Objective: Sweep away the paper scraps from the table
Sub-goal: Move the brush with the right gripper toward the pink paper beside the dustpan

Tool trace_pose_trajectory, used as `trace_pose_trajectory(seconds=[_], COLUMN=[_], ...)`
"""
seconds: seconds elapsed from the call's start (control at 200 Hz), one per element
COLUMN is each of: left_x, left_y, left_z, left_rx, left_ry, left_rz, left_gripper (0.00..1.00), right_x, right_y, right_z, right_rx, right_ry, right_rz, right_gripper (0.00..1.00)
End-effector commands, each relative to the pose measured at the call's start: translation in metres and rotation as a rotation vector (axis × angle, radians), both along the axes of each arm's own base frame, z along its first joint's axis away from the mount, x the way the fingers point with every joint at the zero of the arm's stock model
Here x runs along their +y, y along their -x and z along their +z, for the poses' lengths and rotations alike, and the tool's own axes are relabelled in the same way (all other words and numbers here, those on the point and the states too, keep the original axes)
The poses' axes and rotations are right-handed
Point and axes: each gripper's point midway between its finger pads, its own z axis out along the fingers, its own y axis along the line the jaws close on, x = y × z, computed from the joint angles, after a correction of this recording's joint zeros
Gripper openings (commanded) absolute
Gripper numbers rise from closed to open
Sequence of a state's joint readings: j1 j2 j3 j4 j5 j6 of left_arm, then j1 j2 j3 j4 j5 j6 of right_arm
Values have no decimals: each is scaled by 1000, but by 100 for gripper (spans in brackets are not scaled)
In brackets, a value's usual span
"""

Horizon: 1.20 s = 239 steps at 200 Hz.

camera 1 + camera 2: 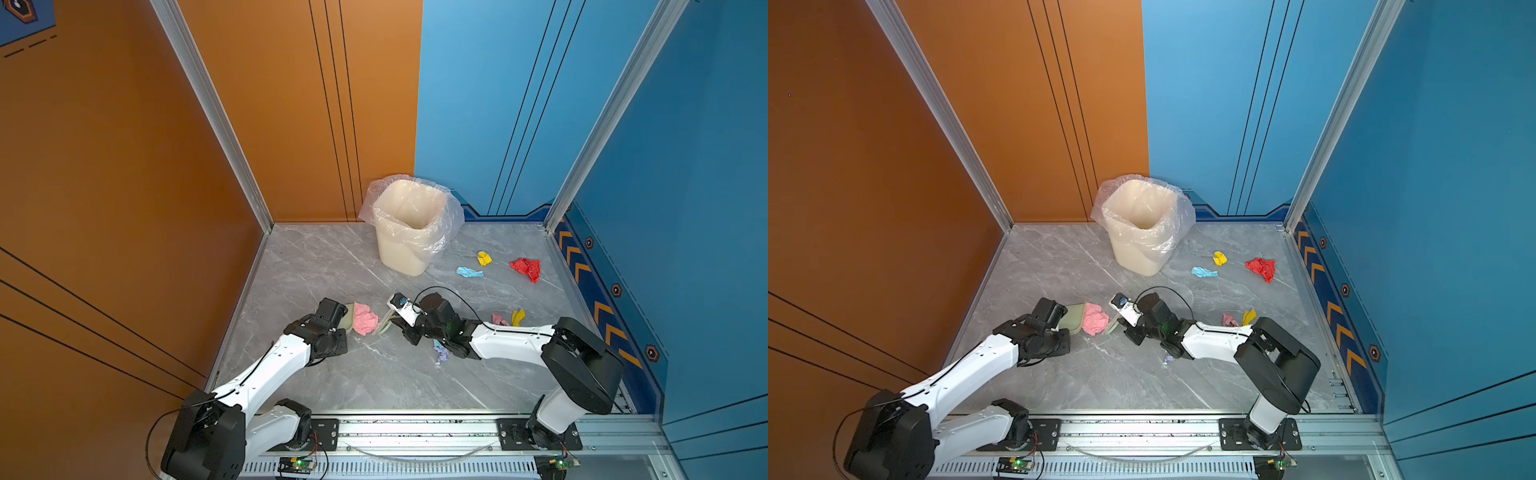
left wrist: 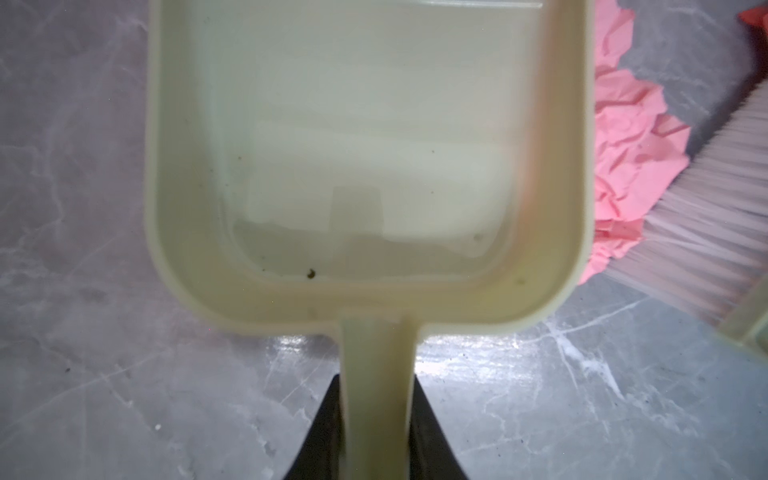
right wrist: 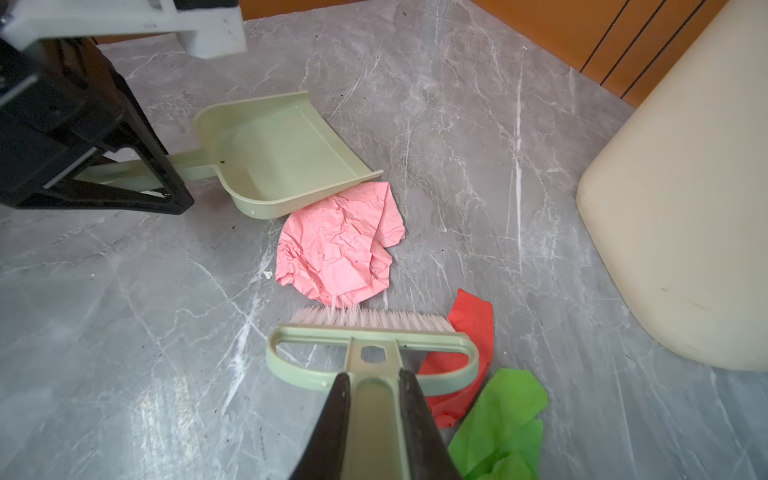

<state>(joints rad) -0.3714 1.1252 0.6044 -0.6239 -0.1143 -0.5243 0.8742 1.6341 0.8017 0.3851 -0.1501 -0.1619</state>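
Observation:
On the grey marble table [image 1: 316, 266], my left gripper [image 2: 377, 399] is shut on the handle of a pale green dustpan [image 2: 166, 166], which lies flat and empty. A crumpled pink paper scrap [image 3: 336, 245] lies against the pan's side wall. My right gripper [image 3: 372, 382] is shut on the handle of a matching brush [image 3: 374, 336], whose bristles touch the pink scrap's other side. Red [image 3: 473, 320] and green [image 3: 503, 415] scraps lie beside the brush head. In both top views the pink scrap [image 1: 365, 319] sits between the two grippers.
A cream bin [image 1: 399, 253] with a clear liner stands at the back. Yellow [image 1: 484, 258], light blue [image 1: 469, 272] and red [image 1: 527, 268] scraps lie to its right. Small pink [image 1: 498, 319] and yellow [image 1: 518, 316] wads lie behind the right arm, a lilac one [image 1: 441, 353] beneath it.

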Motion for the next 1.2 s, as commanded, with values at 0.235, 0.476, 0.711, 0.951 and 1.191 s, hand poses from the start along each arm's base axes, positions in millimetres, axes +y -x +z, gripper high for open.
trace_pose_trajectory(seconds=[0.235, 0.476, 0.711, 0.951, 1.191], left_x=[11, -4, -19, -21, -29], left_y=[13, 18, 37, 57, 74], left_z=[47, 44, 41, 49, 41], left_rx=[-26, 20, 64, 49, 75], left_ry=[-14, 35, 34, 65, 89], left_rz=[32, 8, 1, 22, -11], left_gripper=[0, 0, 0, 0, 0], right_x=[-9, -9, -11, -12, -6], right_y=[-6, -18, -27, -37, -50], right_z=[60, 79, 83, 83, 90], right_rx=[-99, -115, -126, -120, -113], right_ry=[-58, -80, -81, -97, -122], right_rz=[60, 47, 27, 4, -36], right_gripper=[0, 0, 0, 0, 0])
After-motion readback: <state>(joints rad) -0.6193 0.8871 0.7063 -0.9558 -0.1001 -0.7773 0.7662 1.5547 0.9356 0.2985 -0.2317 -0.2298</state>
